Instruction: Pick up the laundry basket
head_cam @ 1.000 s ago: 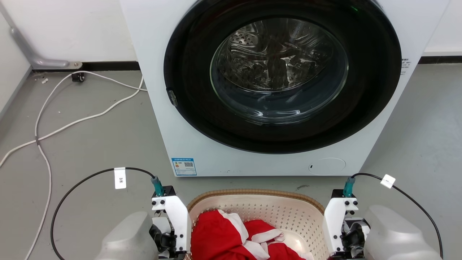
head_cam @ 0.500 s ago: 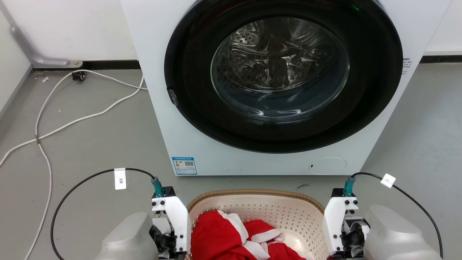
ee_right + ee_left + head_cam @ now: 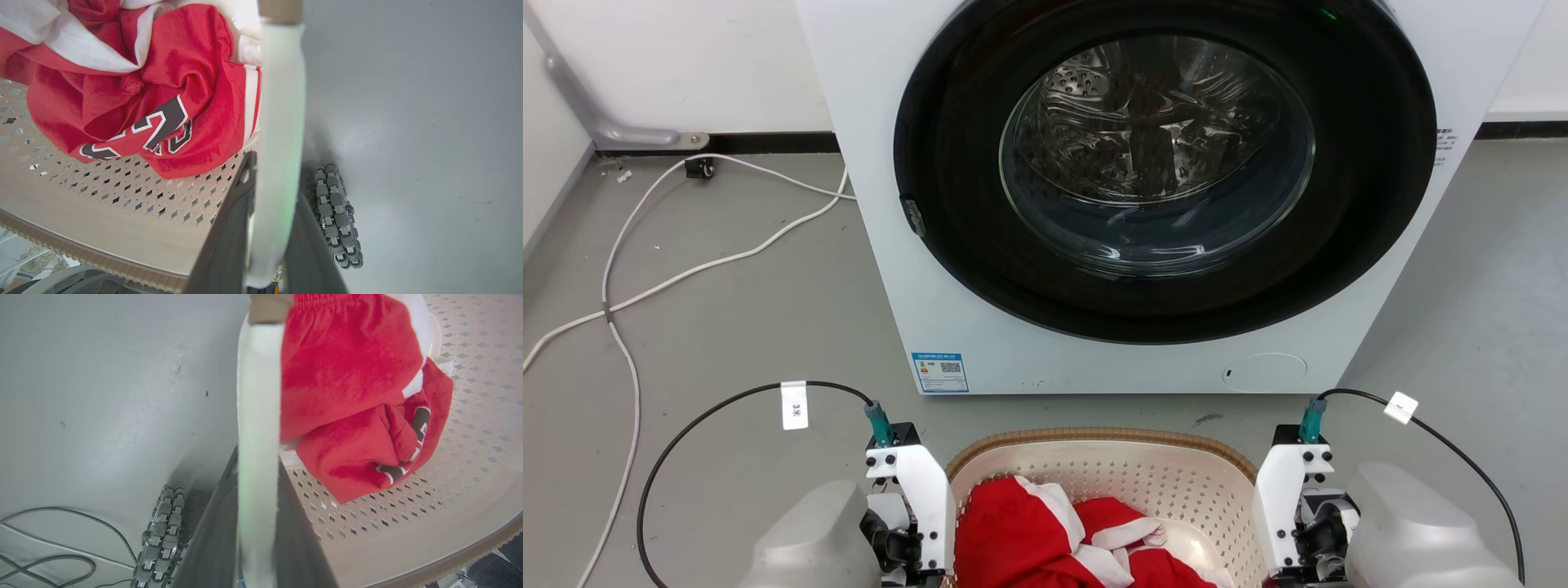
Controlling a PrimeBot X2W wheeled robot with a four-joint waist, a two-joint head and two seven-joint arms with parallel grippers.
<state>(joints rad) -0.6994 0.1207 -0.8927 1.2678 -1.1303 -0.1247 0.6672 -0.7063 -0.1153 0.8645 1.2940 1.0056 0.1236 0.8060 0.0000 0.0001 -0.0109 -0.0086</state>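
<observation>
1. The laundry basket [image 3: 1107,461] sits at the bottom middle of the head view, just in front of the washing machine [image 3: 882,245] and between my two grippers. It has cream perforated walls and a brown woven-look rim.
2. I cannot tell whether its base rests on the grey floor [image 3: 727,343] or hangs clear of it.
3. My left gripper [image 3: 257,461] straddles the basket's left side wall. Of the fingers [image 3: 296,539], one is inside and one outside, both pressed against the white plastic, so they are clamped on the wall.
4. My right gripper [image 3: 278,175] does the same on the right side wall. Its fingers [image 3: 220,245] are tight against the wall from either side, gripping it.
5. Red-and-white clothing [image 3: 1021,531] lies bunched in the basket. The right wrist view shows dark lettering edged in white on it.
6. The washing machine has a white front and a round dark door with glass, with a steel drum behind. A blue label [image 3: 939,373] sits low on its front left.
7. A white cable [image 3: 686,273] loops over the floor left of the machine, well apart from the basket.
8. A roller wheel [image 3: 337,216] stands on the floor just outside the basket's right wall.
</observation>
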